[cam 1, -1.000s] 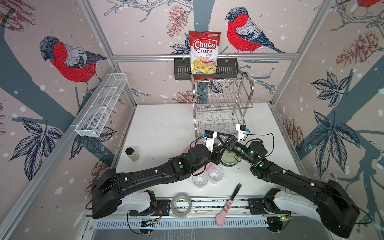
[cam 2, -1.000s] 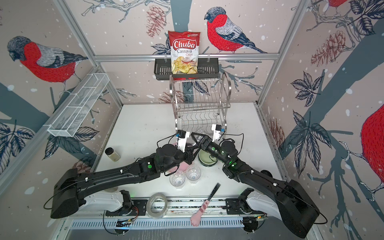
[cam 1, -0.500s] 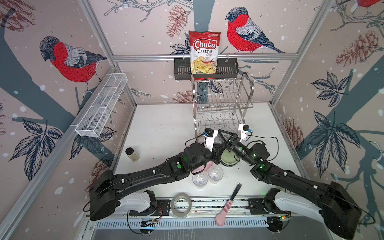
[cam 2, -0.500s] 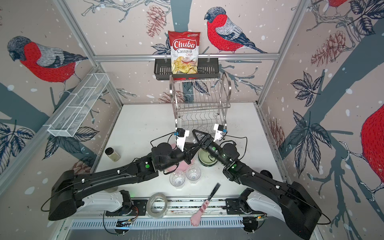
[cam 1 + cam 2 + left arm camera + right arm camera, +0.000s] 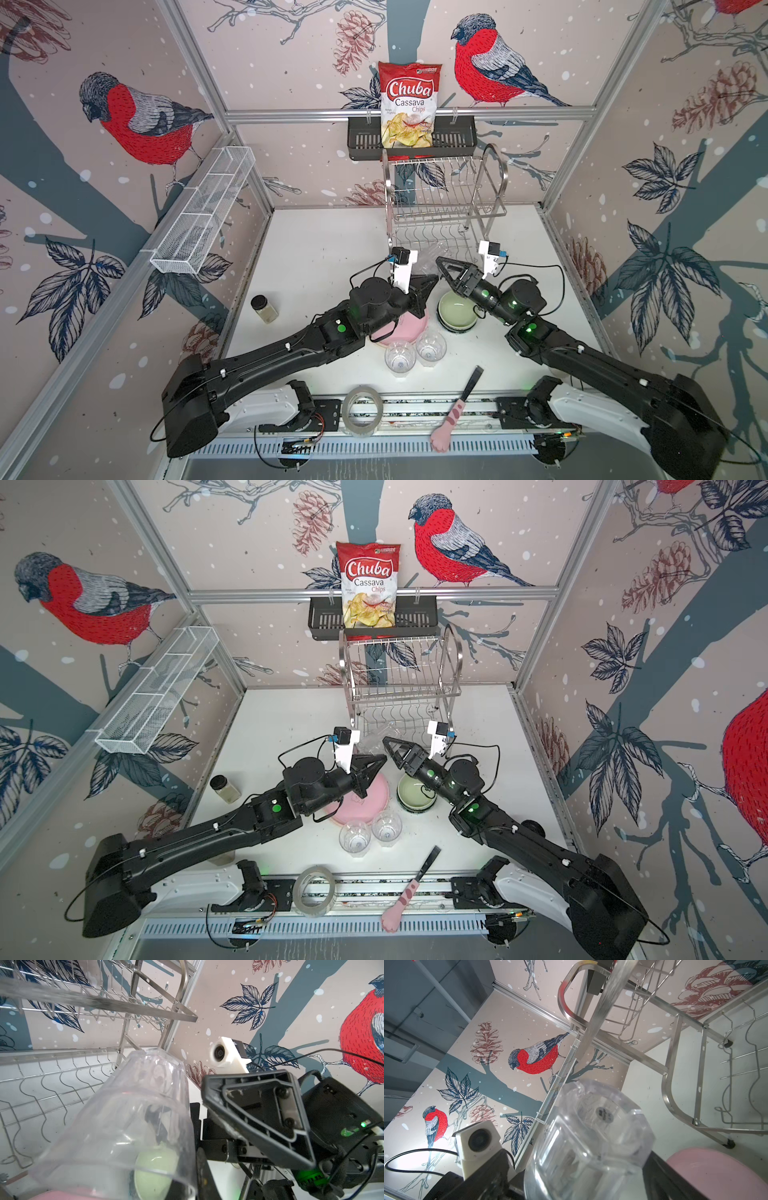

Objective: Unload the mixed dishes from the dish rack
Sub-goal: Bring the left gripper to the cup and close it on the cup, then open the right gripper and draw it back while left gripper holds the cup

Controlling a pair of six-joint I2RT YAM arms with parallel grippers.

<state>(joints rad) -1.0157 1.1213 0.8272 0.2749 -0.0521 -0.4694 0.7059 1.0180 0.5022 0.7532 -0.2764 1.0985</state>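
In both top views a clear glass [image 5: 379, 732] hangs just in front of the dish rack's [image 5: 399, 675] lower shelf. The left hand [image 5: 383, 758] is pressed shut on its mouth end, and the right hand [image 5: 388, 742] is spread around it. The left wrist view shows the glass tilted, and so thin a pinch could let it swivel loose. The right wrist view shows the pink plate [image 5: 716, 1172] close by, which a falling glass might strike.

A robot lab booth: aluminium framing [image 5: 291, 116] is holding bird-print panels [image 5: 286, 58] around a white counter [image 5: 324, 249]. Two robot arms [image 5: 286, 353] are reaching over it.
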